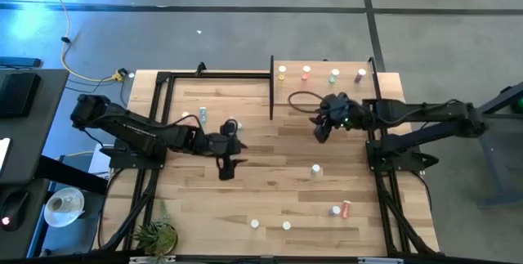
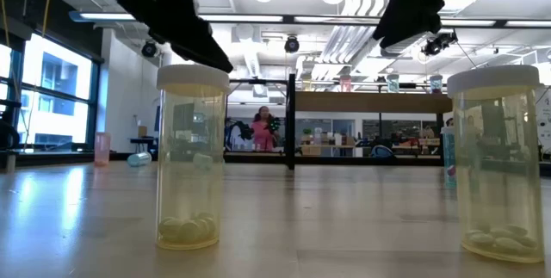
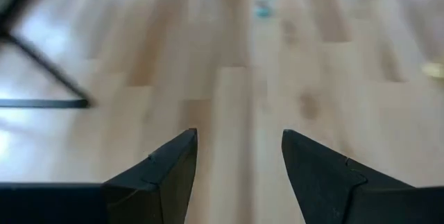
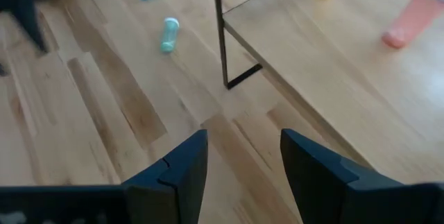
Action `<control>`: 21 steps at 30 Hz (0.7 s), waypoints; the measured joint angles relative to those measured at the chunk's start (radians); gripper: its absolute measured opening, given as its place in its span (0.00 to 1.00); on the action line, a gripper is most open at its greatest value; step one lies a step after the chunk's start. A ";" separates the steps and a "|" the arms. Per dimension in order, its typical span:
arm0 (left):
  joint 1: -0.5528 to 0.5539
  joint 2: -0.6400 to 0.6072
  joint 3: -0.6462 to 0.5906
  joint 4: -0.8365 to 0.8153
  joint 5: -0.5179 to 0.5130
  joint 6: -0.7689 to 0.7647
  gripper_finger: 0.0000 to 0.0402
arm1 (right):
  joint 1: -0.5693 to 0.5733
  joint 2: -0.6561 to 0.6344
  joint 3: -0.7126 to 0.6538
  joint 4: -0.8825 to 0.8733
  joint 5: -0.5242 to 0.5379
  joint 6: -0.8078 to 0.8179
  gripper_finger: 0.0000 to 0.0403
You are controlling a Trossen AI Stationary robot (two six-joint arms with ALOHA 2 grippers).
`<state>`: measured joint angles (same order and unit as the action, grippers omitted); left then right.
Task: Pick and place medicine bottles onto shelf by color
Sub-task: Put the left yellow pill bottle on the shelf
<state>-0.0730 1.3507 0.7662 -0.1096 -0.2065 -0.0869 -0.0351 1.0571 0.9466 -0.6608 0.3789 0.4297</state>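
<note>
The shelf (image 1: 315, 84) stands at the table's far right. Near its far edge a yellow bottle (image 1: 282, 72), a pink one (image 1: 306, 72), a green one (image 1: 334, 74) and a purplish one (image 1: 360, 74) stand upright. My right gripper (image 1: 320, 133) hangs open just off the shelf's near edge (image 4: 333, 50), above bare table, fingers (image 4: 243, 135) slanting down with nothing between them. My left gripper (image 1: 227, 172) is open over the table's middle, empty (image 3: 239, 137). Teal bottles (image 4: 168, 33) lie on the table beyond it.
Loose bottles are scattered on the table: one at mid-right (image 1: 315, 169), a white-capped one and a pink one lying down (image 1: 346, 208) at the near right, two by the near edge (image 1: 255, 224). Those two yellow bottles (image 2: 191, 157) fill the low view. A small plant (image 1: 155, 235) stands at the near left corner.
</note>
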 joint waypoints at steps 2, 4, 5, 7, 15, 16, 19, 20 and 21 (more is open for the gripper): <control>-0.028 0.013 0.000 0.003 0.038 -0.011 0.50 | 0.026 0.020 0.000 0.025 0.033 0.000 0.43; -0.062 0.024 0.000 -0.003 0.055 -0.026 0.50 | 0.045 0.035 0.000 0.055 0.048 0.000 0.43; -0.079 0.033 0.000 0.006 0.060 -0.033 0.50 | 0.054 0.040 0.000 0.075 0.049 -0.001 0.43; -0.113 0.049 0.000 0.000 0.063 -0.043 0.50 | 0.071 0.047 0.000 0.103 0.049 -0.007 0.43; -0.235 0.143 0.000 0.087 0.063 -0.078 0.50 | 0.114 0.049 0.000 0.132 0.049 0.008 0.43; -0.246 0.157 0.000 0.105 0.063 -0.078 0.50 | 0.116 0.049 0.000 0.131 0.049 0.013 0.43; -0.271 0.202 0.000 0.125 0.067 -0.079 0.50 | 0.121 0.049 0.000 0.133 0.049 0.015 0.43; -0.277 0.214 0.000 0.129 0.067 -0.086 0.50 | 0.121 0.049 0.000 0.133 0.049 0.015 0.43; -0.283 0.222 0.000 0.130 0.067 -0.092 0.50 | 0.121 0.049 0.000 0.135 0.049 0.015 0.43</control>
<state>-0.3558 1.5731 0.7658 0.0202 -0.1390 -0.1789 0.0860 1.1065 0.9466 -0.5262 0.4278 0.4450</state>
